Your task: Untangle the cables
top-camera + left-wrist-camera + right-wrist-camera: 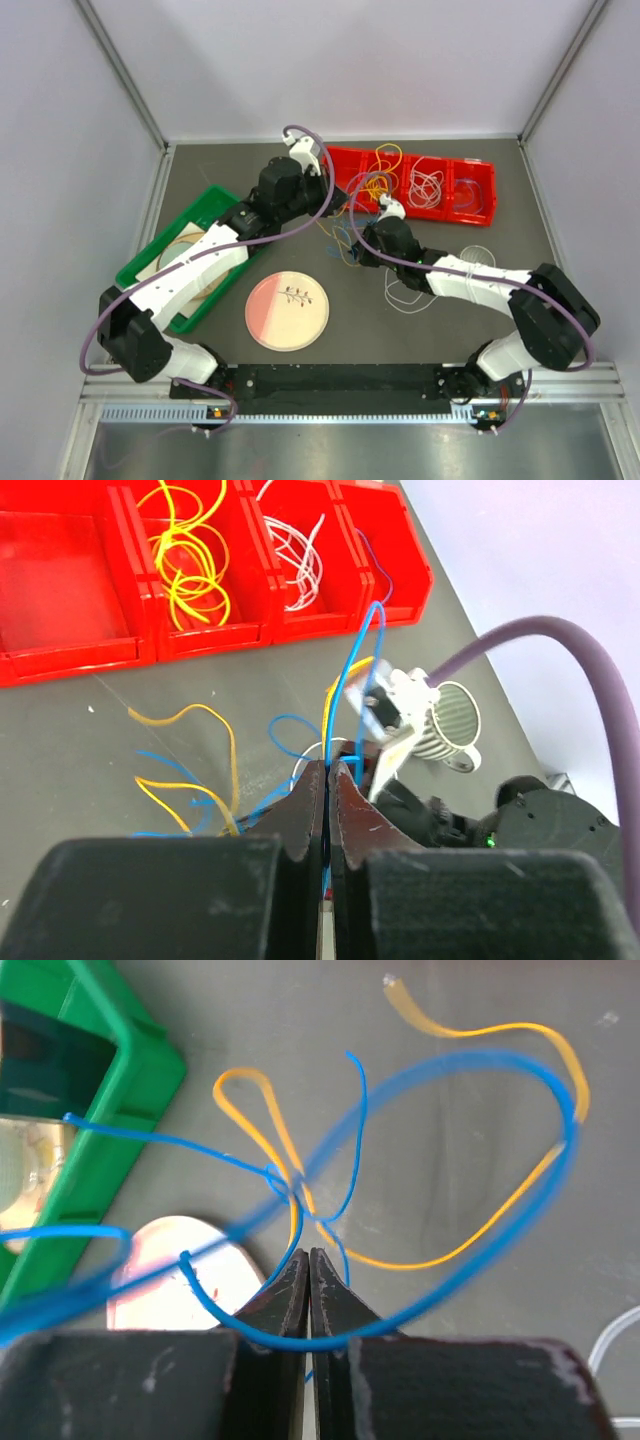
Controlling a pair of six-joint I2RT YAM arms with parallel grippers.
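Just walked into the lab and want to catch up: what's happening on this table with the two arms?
Both arms meet over a tangle of blue and yellow cables in the middle of the table. The left pincer is shut on a blue cable, and the right pincer looks shut on blue cable too, with a yellow cable threaded through the loops. The knot is not yet undone. Yellow coils and white coils lie in separate compartments of the red bin.

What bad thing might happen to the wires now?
The left gripper and right gripper each look shut on the blue cable. It crosses the yellow cable in a tangle, so pulling apart might tighten the knot. The thin blue cable may also slip free.
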